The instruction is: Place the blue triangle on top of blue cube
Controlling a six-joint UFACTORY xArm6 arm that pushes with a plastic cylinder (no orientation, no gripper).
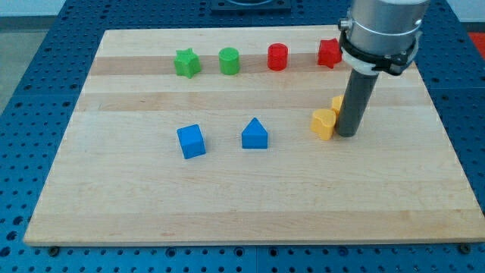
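Note:
The blue triangle (pixel 255 134) lies on the wooden board (pixel 242 205) near the middle. The blue cube (pixel 191 141) lies to its left, a short gap apart. My tip (pixel 347 134) is at the view's right, well to the right of the blue triangle. It stands right beside a yellow heart-shaped block (pixel 323 123), touching or nearly touching it. A second yellow block (pixel 337 104) is partly hidden behind the rod.
Along the view's top stand a green star (pixel 186 63), a green cylinder (pixel 229 61), a red cylinder (pixel 277 57) and a red star-like block (pixel 329 53). The arm's grey body (pixel 381 30) hangs over the top right corner.

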